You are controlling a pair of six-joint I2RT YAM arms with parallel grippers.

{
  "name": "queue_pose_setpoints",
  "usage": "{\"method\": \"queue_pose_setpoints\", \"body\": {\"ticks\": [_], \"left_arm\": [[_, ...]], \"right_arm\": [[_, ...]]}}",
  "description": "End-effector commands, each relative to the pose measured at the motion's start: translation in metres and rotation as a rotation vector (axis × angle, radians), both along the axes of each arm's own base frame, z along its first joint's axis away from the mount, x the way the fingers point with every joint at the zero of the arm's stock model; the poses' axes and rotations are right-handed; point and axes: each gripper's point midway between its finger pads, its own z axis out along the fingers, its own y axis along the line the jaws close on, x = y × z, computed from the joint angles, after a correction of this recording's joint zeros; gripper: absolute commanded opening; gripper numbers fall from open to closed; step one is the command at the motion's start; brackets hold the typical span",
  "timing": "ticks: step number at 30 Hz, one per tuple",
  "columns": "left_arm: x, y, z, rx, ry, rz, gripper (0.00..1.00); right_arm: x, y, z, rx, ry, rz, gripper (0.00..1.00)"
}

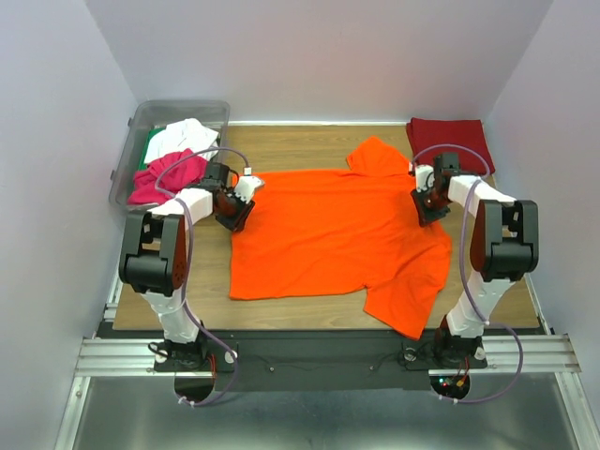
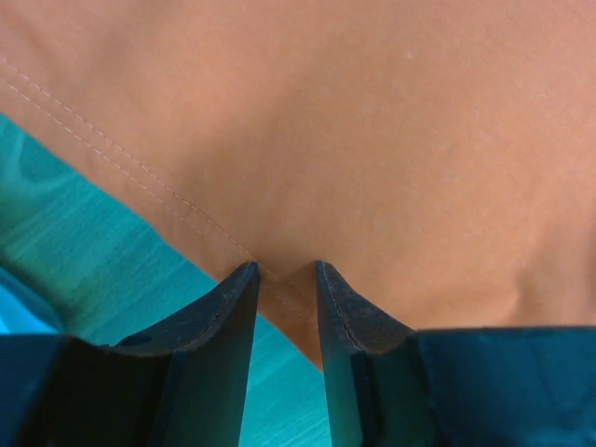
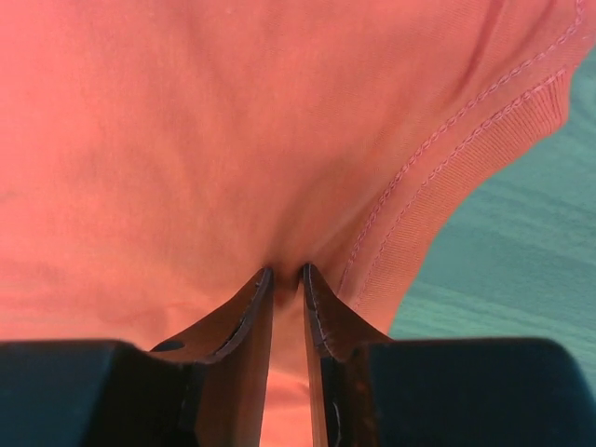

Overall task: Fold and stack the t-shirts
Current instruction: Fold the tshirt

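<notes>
Orange t-shirt [image 1: 337, 234] lies flat, lengthwise between hands: left hand [image 1: 235, 203] part open at hem, right hand [image 1: 427, 199] on collar.

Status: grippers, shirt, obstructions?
Left gripper part open at orange t-shirt hem. Right gripper shut beside its collar. Shirt spread out, unfolded. Dark red t-shirt far right, clear of it.

Top view bright, even, diffuse from overhead; only soft, faint shadows, no glare, sharp edge to edge. Wrist views colour-shifted: teal cast on table [image 2: 84, 270], orange t-shirt [image 2: 372, 140] brownish at left hand, pinkish at right. Stitching just ahead of fingertips [image 2: 244, 279] legible; finger bases nearest lens dark, slightly soft.
</notes>
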Motion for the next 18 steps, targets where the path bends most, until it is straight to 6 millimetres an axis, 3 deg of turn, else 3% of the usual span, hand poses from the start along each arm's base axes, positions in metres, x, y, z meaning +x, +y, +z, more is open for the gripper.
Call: {"method": "queue_pose_setpoints", "body": {"ticks": [1, 4, 7, 10, 11, 12, 13, 15, 16, 18], "left_arm": [[-0.044, 0.018, -0.017, 0.09, 0.06, -0.062, 0.41], [-0.077, 0.028, -0.026, 0.131, 0.119, -0.094, 0.41], [-0.1, 0.032, -0.016, 0.141, 0.124, -0.136, 0.4], [-0.112, 0.029, 0.001, 0.121, 0.122, -0.18, 0.41], [-0.106, 0.028, 0.012, 0.116, 0.091, -0.188, 0.41], [-0.108, 0.027, 0.016, 0.109, 0.089, -0.19, 0.43], [-0.096, 0.023, 0.033, 0.096, 0.046, -0.185, 0.44], [-0.067, 0.017, 0.063, 0.071, -0.04, -0.169, 0.47], [-0.059, 0.013, 0.071, 0.051, -0.057, -0.153, 0.48], [-0.039, 0.006, 0.083, 0.018, -0.093, -0.142, 0.53]], "right_arm": [[-0.055, -0.006, -0.022, -0.043, 0.126, 0.058, 0.25], [-0.087, -0.009, -0.026, -0.067, 0.171, 0.098, 0.25], [-0.125, -0.009, -0.023, -0.073, 0.217, 0.148, 0.25], [-0.134, -0.002, 0.002, -0.041, 0.181, 0.177, 0.28], [-0.119, -0.001, 0.022, -0.042, 0.105, 0.161, 0.29], [-0.12, 0.0, 0.022, -0.033, 0.108, 0.158, 0.3], [-0.1, 0.003, 0.045, -0.016, 0.025, 0.152, 0.33], [-0.073, 0.008, 0.069, 0.017, -0.051, 0.113, 0.37], [-0.045, 0.009, 0.089, 0.027, -0.109, 0.102, 0.38], [-0.02, 0.013, 0.099, 0.058, -0.137, 0.072, 0.39]]}}
